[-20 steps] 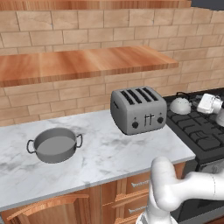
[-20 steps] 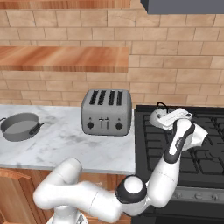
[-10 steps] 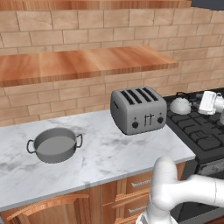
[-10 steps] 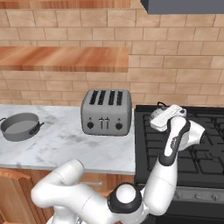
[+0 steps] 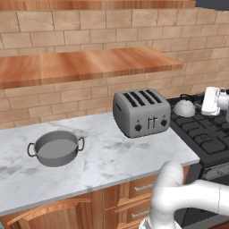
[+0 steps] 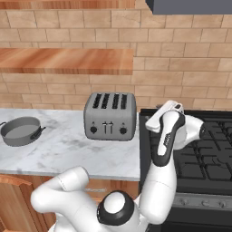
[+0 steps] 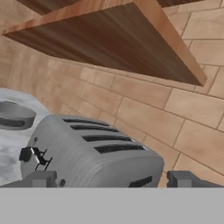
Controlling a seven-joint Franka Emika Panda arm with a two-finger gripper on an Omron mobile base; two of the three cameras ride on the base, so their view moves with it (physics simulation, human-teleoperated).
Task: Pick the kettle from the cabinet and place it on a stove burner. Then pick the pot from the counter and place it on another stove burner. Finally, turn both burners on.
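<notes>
The small dome-shaped silver-grey metal kettle (image 5: 184, 107) already sits on a rear grate of the black gas cooktop (image 5: 203, 138), just beside the boxy grey four-slot toaster (image 5: 141, 112). The pincer (image 7: 109, 178) hangs with its fingers wide apart and empty, facing the toaster. The shallow round dull-grey pot (image 5: 57, 148) rests on the white marble bench (image 5: 112, 156), well apart. Swinging across to it, the arm could likely clip the toaster or the kettle's thin black handle.

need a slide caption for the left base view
Kettle sits on the stove burners, pot waits on the counter left of the toaster.
</notes>
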